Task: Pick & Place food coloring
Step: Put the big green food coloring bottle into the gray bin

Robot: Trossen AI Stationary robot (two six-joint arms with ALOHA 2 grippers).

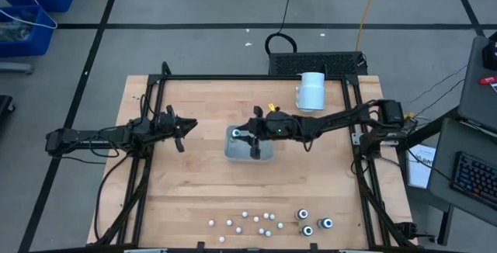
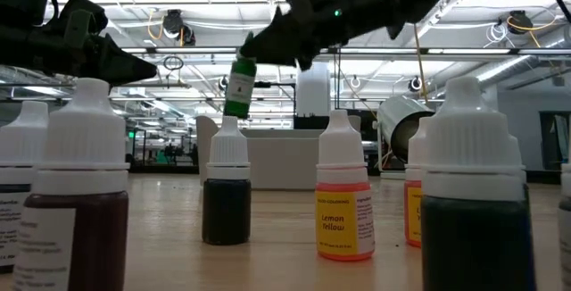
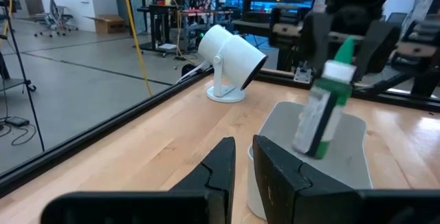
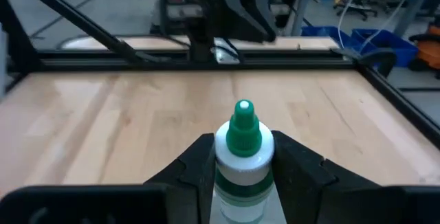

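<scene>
Now: lower slowly, keep the green-capped bottle (image 4: pixel 242 157) upright and centred over the grey tray (image 1: pixel 265 154), release only once low inside. Right gripper (image 4: pixel 242 165) pinching that bottle by its neck, above the tray; left gripper (image 3: pixel 242 157) parked just beside the tray, jaws nearly pressed together, empty. Counted along the near table edge: three dark bottles (image 1: pixel 314 223), about ten whitish ones (image 1: pixel 248 221).

From above, the bottles (image 1: pixel 307 222) at the counter's (image 1: pixel 194 175) near edge are too small to read. In the low view, the nearest bottle (image 2: pixel 471 203) is cut off below, its label unseen.
</scene>
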